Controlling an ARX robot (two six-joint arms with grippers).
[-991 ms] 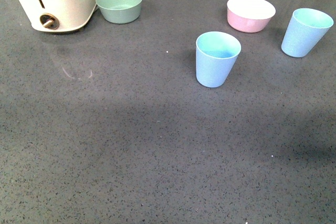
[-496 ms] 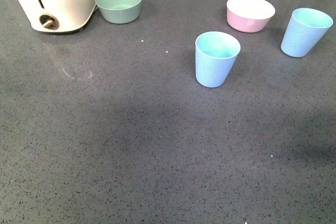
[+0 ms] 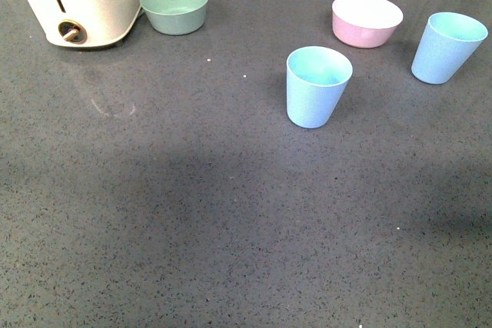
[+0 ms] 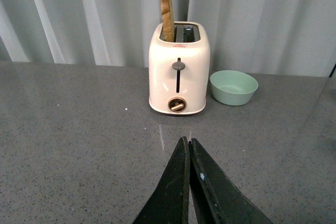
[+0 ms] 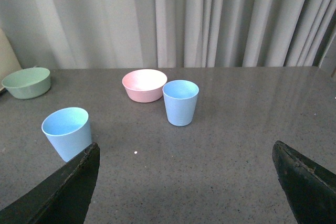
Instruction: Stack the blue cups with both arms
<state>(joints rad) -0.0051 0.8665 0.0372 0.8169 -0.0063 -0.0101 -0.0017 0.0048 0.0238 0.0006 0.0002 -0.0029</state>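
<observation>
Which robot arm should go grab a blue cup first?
The right arm, probably. The right gripper is wide open, facing the nearer blue cup and the farther blue cup. The left gripper is shut, facing the toaster and green bowl instead.

The front view looks steeply down on the grey counter (image 3: 192, 228), quite near. Both wrist views look low and level, it seems: left at the toaster (image 4: 163, 77), right at the curtain (image 5: 210, 19). All share the green bowl (image 3: 174, 8).
</observation>
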